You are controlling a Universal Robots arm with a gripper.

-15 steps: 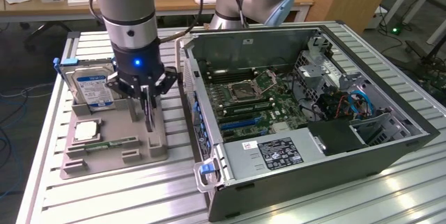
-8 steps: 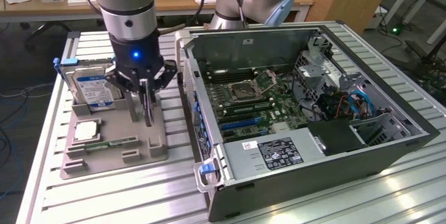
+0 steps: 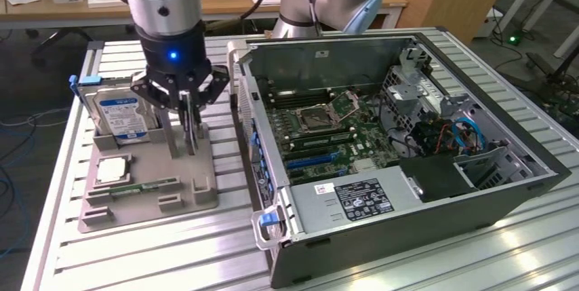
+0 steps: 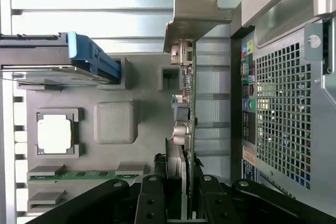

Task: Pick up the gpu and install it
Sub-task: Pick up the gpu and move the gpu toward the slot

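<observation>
The gpu (image 3: 189,131) is a thin dark card standing on edge over the grey parts holder (image 3: 181,199), left of the open computer case (image 3: 389,148) in the exterior view. My gripper (image 3: 187,111) comes down from above and is shut on the card's top edge. In the wrist view the gpu (image 4: 187,103) appears edge-on, its pale metal bracket (image 4: 197,9) at the far end, and my gripper (image 4: 181,170) clamps it from both sides. I cannot tell whether the card's lower edge still touches the holder.
On the holder sit a silver hard drive with a blue label (image 3: 122,118), a square processor (image 3: 110,169) and a green memory stick (image 3: 145,187). Inside the case the motherboard shows a blue expansion slot (image 3: 312,162). The case's perforated rear wall (image 4: 283,114) is close beside the card.
</observation>
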